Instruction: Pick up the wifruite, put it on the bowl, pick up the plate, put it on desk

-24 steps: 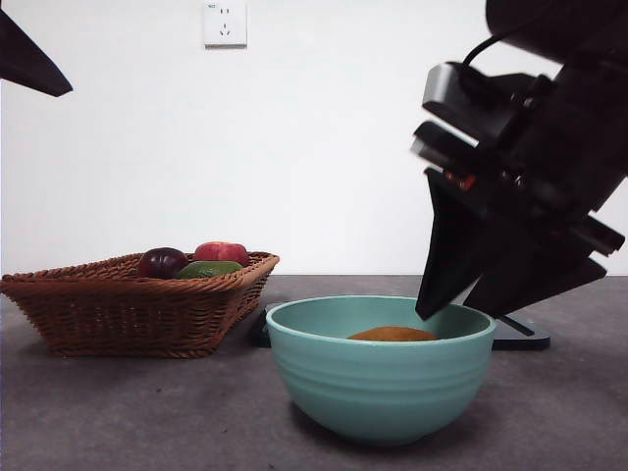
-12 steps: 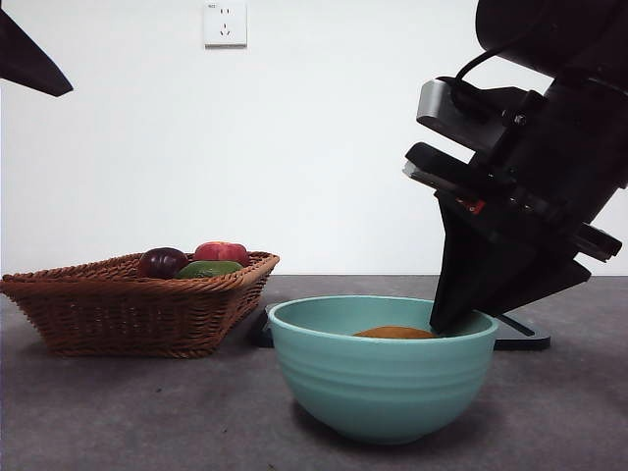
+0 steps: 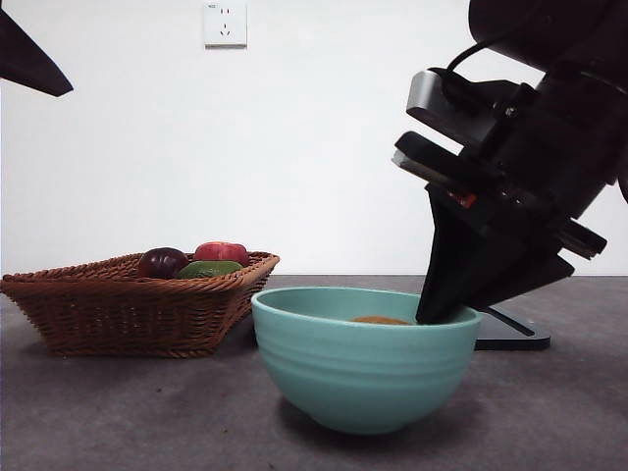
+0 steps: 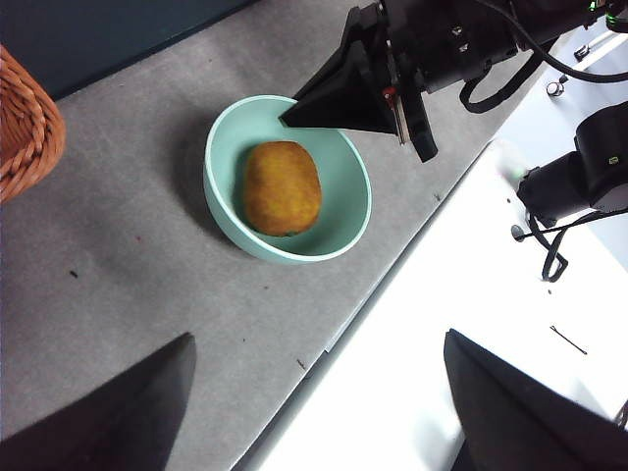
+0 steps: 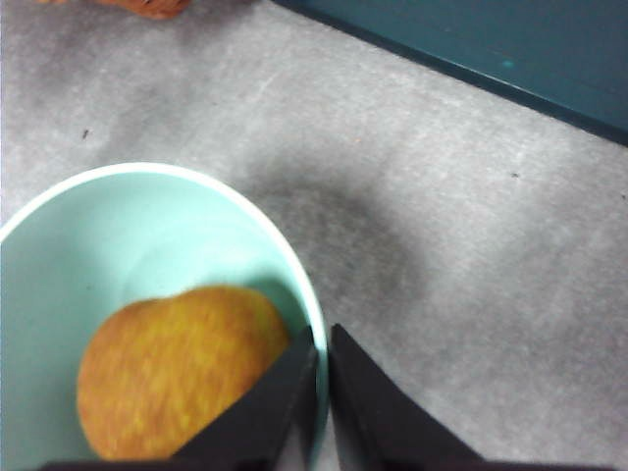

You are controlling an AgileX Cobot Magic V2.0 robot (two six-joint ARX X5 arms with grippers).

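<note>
While the wifruite [image 4: 282, 187] lay on the floor of the bowl [image 4: 227, 211], its long axis ran in the left wrist view from about 11 o'clock to 5 o'clock, one blunt end toward the right gripper [image 4: 294, 116] and the other toward the near rim. In the front view only a low brown sliver of the wifruite [image 3: 381, 320] showed above the rim of the bowl [image 3: 353, 373] (the bowl wall hid the rest). The bowl stood upright on the desk [image 3: 118, 412], at roughly 4 o'clock from the wicker basket [image 3: 128, 309] and close beside it.

The right gripper [image 5: 322, 355] had its two jaws pinched onto the bowl's wall, one jaw inside beside the wifruite [image 5: 177, 373] and one outside, with the pale rim [image 5: 294, 280] caught in the thin gap between them. In the front view that gripper [image 3: 439, 312] came down at a slant from about 1 o'clock and met the bowl at the right part of its rim.

The left gripper [image 4: 314, 412] hung high above the desk's near edge with its jaws spread wide apart, holding nothing.

In the basket sat a dark purple fruit [image 3: 162, 262], a red fruit [image 3: 222, 252] and a green fruit [image 3: 209, 268]. A white wall socket [image 3: 225, 23] carried small print at its top corner, too tiny to read.
</note>
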